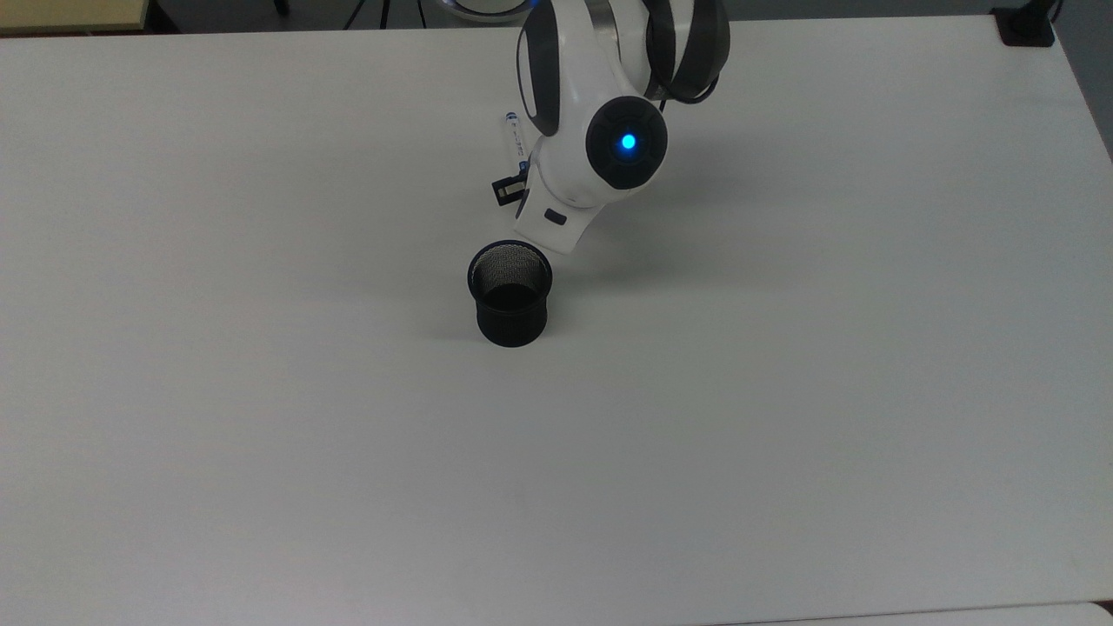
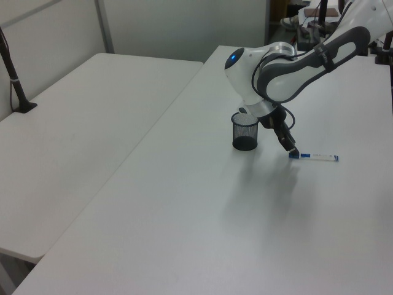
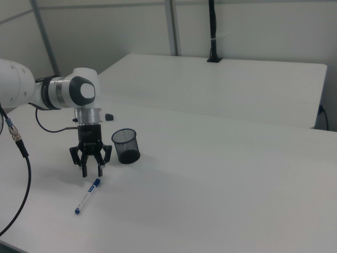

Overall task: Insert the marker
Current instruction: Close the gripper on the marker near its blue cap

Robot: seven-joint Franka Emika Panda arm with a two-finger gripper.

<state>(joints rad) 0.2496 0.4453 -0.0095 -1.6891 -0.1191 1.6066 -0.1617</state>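
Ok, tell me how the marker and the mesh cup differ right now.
The marker lies flat on the table; the mesh cup stands upright with its mouth open.
The marker is slim and white with blue ends; the cup is wide, round and black.
The open tool hovers just over the marker's capped end, while the cup stands apart, beside the arm.
Both rest on the same white table.
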